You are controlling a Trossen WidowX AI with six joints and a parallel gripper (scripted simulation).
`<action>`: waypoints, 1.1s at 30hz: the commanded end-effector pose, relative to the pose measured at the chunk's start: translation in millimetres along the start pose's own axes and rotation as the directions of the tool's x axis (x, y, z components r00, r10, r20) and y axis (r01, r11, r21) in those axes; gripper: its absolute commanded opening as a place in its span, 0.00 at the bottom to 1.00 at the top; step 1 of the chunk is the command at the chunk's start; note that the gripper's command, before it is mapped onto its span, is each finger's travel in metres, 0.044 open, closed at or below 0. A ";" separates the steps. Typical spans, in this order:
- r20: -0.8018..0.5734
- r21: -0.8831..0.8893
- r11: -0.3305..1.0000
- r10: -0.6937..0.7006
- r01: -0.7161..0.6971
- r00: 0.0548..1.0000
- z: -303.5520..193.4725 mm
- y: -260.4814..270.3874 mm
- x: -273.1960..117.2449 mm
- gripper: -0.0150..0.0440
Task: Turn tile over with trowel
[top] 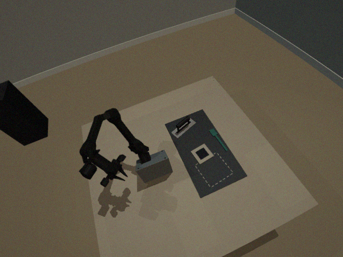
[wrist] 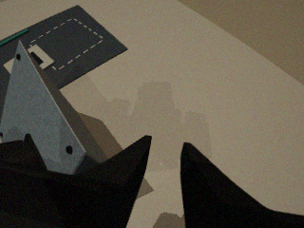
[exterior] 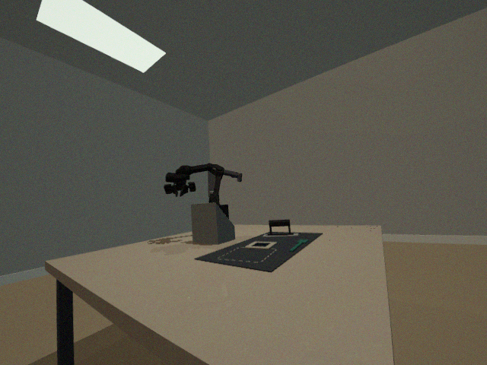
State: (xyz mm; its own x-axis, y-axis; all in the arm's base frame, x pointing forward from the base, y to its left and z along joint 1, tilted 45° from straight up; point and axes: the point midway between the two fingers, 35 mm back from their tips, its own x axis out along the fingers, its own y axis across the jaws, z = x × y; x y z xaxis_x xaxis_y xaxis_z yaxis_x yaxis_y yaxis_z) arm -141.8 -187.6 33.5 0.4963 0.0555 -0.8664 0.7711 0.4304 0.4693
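My gripper point(top: 126, 178) point(exterior: 179, 195) point(wrist: 166, 145) is partly open with nothing between its fingers. It hangs above the table beside the arm's base, well away from the mat. The tile point(top: 197, 157) point(exterior: 249, 245) point(wrist: 45, 56) lies flat on the mat, pale with its dark square mark facing up. It lies mostly outside the dashed outline point(top: 210, 186) point(exterior: 236, 260) point(wrist: 102, 38), by one corner of it. The trowel point(top: 183, 122) point(exterior: 279, 222), with a pale flat blade and raised black handle, rests at the mat's far end. It is out of the wrist view.
The dark mat point(top: 203, 192) point(exterior: 271, 267) point(wrist: 114, 49) lies on the table point(top: 249, 216). A green flat-ended tool point(top: 221, 142) point(exterior: 297, 245) point(wrist: 14, 36) lies along the mat's far side. The grey base block point(top: 155, 171) point(exterior: 204, 223) point(wrist: 38, 109) stands between my gripper and the mat.
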 end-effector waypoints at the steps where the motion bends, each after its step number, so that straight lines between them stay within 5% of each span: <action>1: 0.000 0.000 1.000 0.000 0.000 1.000 0.0 0.0 0.0 0.42; 3: 0.000 0.000 1.000 0.000 0.000 1.000 0.0 0.0 0.0 0.42; 7: 0.000 0.000 1.000 0.000 0.000 1.000 0.0 0.0 0.0 0.25; 20: 0.000 0.000 1.000 0.000 0.000 1.000 0.0 0.0 0.0 0.25; 30: -0.078 -0.015 1.000 0.020 -0.021 0.997 11.1 16.1 11.6 0.69; 33: -0.094 0.028 1.000 0.016 -0.014 0.995 25.2 20.2 14.8 0.71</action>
State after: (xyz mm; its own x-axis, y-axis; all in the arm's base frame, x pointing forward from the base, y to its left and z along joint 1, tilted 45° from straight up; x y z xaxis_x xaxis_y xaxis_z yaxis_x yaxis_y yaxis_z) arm -120.0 -194.5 33.8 0.4783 0.1220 -0.8697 0.7632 0.4321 0.4804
